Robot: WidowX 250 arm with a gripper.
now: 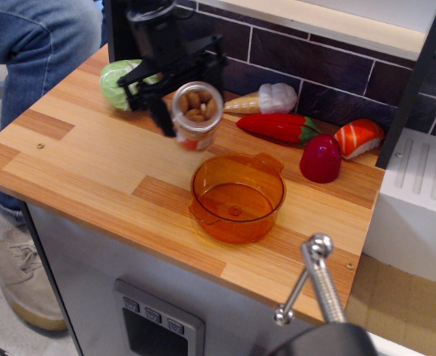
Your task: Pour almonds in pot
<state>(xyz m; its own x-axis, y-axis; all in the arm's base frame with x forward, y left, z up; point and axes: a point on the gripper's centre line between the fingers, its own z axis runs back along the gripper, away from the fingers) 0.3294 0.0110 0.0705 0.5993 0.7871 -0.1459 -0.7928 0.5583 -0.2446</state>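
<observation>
The wooden table carries everything here, set against a dark tiled wall, with a person in jeans at its far left corner. The black tool hangs above the table's back half, clamped on a clear jar with a red-and-white label; the jar is lifted off the surface and tipped so that its open mouth faces the camera. The orange pot sits upright on the table, just in front and to the right of the jar, and looks empty. Behind the tool lies a green cabbage toy. Along the wall lie a red pepper toy, a toy ice cream cone, a salmon sushi toy and a dark-red rounded toy. The almonds show inside the jar's mouth.
</observation>
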